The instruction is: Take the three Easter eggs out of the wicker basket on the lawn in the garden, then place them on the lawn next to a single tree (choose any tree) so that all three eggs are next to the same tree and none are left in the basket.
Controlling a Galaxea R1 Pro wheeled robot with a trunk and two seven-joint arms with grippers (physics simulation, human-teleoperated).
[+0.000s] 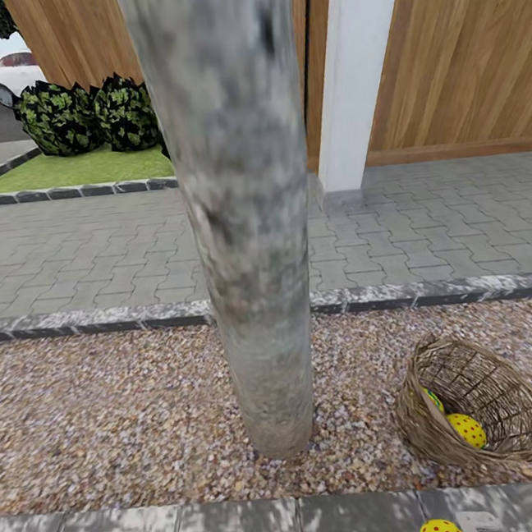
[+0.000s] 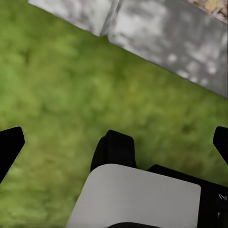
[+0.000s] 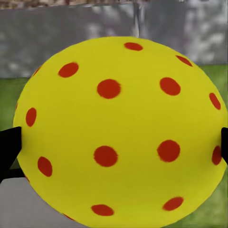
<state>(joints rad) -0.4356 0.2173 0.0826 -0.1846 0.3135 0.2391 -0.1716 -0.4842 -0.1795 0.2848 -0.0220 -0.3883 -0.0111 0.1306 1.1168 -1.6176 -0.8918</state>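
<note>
The yellow, red-dotted egg (image 3: 118, 130) sits pinched between the right gripper's (image 3: 116, 147) fingers above the kerb (image 1: 246, 524) and lawn (image 2: 71, 95), and released over stone it might roll off toward the gravel, away from the tree (image 1: 244, 219); the left gripper (image 2: 114, 142) gapes wide, empty, while two eggs remain in the tipped wicker basket (image 1: 499, 429).

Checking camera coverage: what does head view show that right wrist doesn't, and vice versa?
Head view alone: the tree, the wicker basket tipped on gravel with two eggs inside, fence and paving. Right wrist alone: the right gripper with its fingers either side of the held egg, shown close up. Both: that egg, the grey kerb and the lawn.
</note>
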